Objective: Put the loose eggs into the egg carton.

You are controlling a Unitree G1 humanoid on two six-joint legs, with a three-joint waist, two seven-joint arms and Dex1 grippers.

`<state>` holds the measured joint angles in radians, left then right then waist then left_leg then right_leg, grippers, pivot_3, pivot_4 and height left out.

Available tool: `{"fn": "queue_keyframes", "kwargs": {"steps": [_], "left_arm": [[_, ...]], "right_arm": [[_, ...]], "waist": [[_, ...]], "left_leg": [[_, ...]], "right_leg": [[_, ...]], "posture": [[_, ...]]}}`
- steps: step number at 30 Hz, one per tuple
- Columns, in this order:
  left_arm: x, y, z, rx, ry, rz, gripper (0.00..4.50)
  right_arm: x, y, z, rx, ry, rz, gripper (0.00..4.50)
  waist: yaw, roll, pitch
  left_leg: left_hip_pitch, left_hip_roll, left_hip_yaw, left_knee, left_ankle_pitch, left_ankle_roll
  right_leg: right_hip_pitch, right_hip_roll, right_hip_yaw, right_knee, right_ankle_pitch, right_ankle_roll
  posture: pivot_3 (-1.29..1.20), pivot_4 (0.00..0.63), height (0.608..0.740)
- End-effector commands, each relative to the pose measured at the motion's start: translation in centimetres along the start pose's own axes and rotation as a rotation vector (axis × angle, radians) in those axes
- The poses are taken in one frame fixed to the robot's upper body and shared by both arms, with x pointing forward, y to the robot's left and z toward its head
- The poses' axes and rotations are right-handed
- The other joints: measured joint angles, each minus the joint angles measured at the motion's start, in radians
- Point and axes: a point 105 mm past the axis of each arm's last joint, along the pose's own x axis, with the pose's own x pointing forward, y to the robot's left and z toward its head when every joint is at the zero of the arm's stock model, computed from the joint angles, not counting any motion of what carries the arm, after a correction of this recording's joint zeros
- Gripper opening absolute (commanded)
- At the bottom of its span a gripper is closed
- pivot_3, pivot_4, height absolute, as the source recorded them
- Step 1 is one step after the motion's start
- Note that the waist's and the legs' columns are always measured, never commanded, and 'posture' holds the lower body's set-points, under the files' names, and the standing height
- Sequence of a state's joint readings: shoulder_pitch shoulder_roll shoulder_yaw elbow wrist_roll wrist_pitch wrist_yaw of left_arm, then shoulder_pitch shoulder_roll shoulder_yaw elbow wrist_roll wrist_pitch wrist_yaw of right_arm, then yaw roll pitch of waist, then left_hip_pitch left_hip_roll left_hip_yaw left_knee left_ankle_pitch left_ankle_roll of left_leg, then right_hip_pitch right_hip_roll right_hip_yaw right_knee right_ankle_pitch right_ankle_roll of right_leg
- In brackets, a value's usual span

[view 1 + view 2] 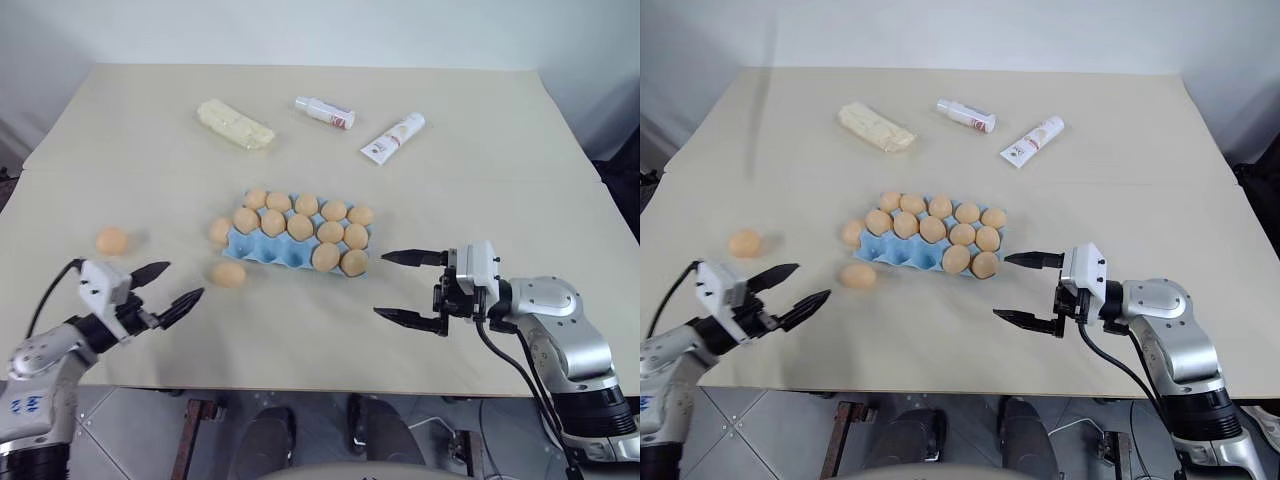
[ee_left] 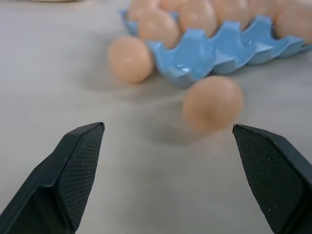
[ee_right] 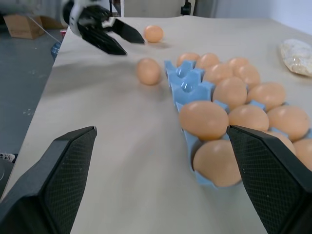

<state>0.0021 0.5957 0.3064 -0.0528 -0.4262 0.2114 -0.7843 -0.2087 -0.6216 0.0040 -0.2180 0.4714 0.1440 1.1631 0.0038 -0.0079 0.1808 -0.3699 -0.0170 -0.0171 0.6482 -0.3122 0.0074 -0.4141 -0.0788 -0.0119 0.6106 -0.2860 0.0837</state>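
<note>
Left pincer (image 1: 168,285) gapes just short of loose egg (image 1: 228,273).

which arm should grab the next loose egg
Left, probably. The open left gripper already faces the egg lying on the table just in front of the egg carton, with another egg nearby. The open right gripper sits across the carton, with no loose egg beside it.

Head pair overhead; wrist cameras table-level.
</note>
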Motion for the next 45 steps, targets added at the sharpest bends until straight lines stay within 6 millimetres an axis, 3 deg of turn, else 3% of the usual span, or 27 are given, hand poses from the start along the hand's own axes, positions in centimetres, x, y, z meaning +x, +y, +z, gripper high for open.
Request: {"fn": "queue_keyframes", "kwargs": {"steps": [1, 5, 8, 14, 17, 21, 24, 28, 31, 32, 40, 43, 45], "left_arm": [[2.8, -0.6, -0.3, 0.005, -0.001, -0.033, 4.50], [4.3, -1.0, -0.7, 0.014, 0.015, -0.042, 4.50], [4.5, -1.2, -1.1, 0.034, 0.028, -0.034, 3.90], [3.0, -0.9, -0.7, 0.043, 0.010, -0.020, 2.04], [2.6, -1.5, 1.4, 0.067, -0.054, -0.070, 1.82], [4.7, -3.5, 4.7, 0.128, -0.127, -0.201, 1.82], [8.2, -4.8, 6.3, 0.157, -0.156, -0.275, 1.82], [11.1, -5.8, 6.6, 0.167, -0.154, -0.348, 1.82], [12.1, -6.5, 6.3, 0.178, -0.139, -0.414, 1.82], [12.3, -6.5, 6.2, 0.174, -0.139, -0.421, 1.82], [11.7, -6.8, 6.5, 0.192, -0.185, -0.460, 4.34], [10.5, -5.9, 6.4, 0.223, -0.177, -0.431, 4.34], [8.7, -4.4, 6.4, 0.251, -0.169, -0.380, 4.34]], "right_arm": [[0.5, 0.3, 1.2, -0.055, -0.027, 0.014, 4.48], [0.7, 0.2, 1.5, -0.060, -0.031, 0.007, 4.48], [0.8, 0.3, 1.6, -0.060, -0.036, 0.003, 4.50], [0.9, 0.4, 1.6, -0.051, -0.037, -0.008, 4.50], [0.8, 0.4, 1.5, -0.050, -0.035, -0.017, 4.50], [0.8, 0.2, 1.4, -0.049, -0.031, -0.031, 4.50], [0.9, 0.1, 1.4, -0.055, -0.031, -0.038, 4.50], [1.0, -0.1, 1.6, -0.066, -0.033, -0.055, 4.50], [1.0, -0.2, 1.8, -0.073, -0.036, -0.073, 4.50], [1.1, -0.1, 1.8, -0.074, -0.038, -0.079, 4.50], [1.2, 0.2, 1.8, -0.064, -0.047, -0.102, 4.50], [1.4, 0.3, 1.8, -0.060, -0.051, -0.096, 4.50], [1.5, 0.2, 1.8, -0.060, -0.053, -0.091, 4.50]], "waist": [[0.002, 0.000, 0.000], [-0.010, -0.001, -0.001], [-0.007, -0.001, -0.001], [-0.006, -0.001, 0.000], [-0.006, -0.001, 0.000], [0.006, -0.001, 0.000], [0.021, -0.001, 0.000], [0.015, -0.001, 0.000], [0.007, -0.001, 0.000], [0.006, -0.001, 0.000], [0.007, -0.001, 0.000], [0.002, -0.001, 0.000], [-0.005, -0.001, 0.000]], "left_leg": [[0.000, 0.000, 0.000, 0.001, 0.000, 0.000], [0.000, -0.001, 0.001, 0.000, 0.000, 0.000], [0.000, 0.000, 0.001, 0.000, 0.000, 0.000], [0.000, 0.000, 0.001, 0.001, 0.000, 0.000], [0.000, 0.000, 0.001, 0.001, 0.000, 0.000], [0.000, 0.000, 0.000, 0.001, 0.000, 0.000], [0.000, -0.001, 0.000, 0.003, 0.001, 0.001], [0.000, -0.004, 0.001, 0.004, 0.001, 0.002], [-0.001, -0.004, 0.003, 0.003, 0.002, 0.001], [-0.001, -0.003, 0.003, 0.002, 0.003, -0.002], [-0.001, -0.004, 0.002, 0.004, 0.004, -0.003], [-0.001, -0.004, 0.002, 0.004, 0.003, 0.000], [0.000, -0.003, 0.002, 0.003, 0.003, 0.000]], "right_leg": [[0.000, 0.000, 0.000, 0.000, 0.000, 0.001], [0.000, 0.001, 0.002, 0.000, 0.001, 0.001], [-0.001, 0.001, 0.001, 0.000, 0.001, 0.001], [0.000, 0.001, 0.001, 0.000, 0.001, 0.001], [0.000, 0.001, 0.001, 0.000, 0.001, 0.001], [0.000, 0.000, 0.000, 0.000, 0.001, 0.001], [0.001, 0.000, 0.000, 0.000, 0.001, 0.002], [0.001, 0.000, 0.002, 0.000, 0.003, 0.005], [0.000, 0.001, 0.002, 0.000, 0.003, 0.005], [0.000, 0.002, 0.002, 0.000, 0.003, 0.005], [0.000, 0.001, 0.002, 0.001, 0.003, 0.006], [0.000, 0.001, 0.003, 0.002, 0.003, 0.006], [0.000, 0.001, 0.003, 0.002, 0.003, 0.006]], "posture": [[0.00, 0.150, 0.740], [0.00, 0.150, 0.740], [0.00, 0.150, 0.740], [0.00, 0.150, 0.740], [0.00, 0.150, 0.740], [0.00, 0.150, 0.740], [0.00, 0.150, 0.740], [0.00, 0.150, 0.740], [0.00, 0.150, 0.740], [0.00, 0.150, 0.740], [0.00, 0.150, 0.740], [0.00, 0.150, 0.740], [0.00, 0.150, 0.740]]}}
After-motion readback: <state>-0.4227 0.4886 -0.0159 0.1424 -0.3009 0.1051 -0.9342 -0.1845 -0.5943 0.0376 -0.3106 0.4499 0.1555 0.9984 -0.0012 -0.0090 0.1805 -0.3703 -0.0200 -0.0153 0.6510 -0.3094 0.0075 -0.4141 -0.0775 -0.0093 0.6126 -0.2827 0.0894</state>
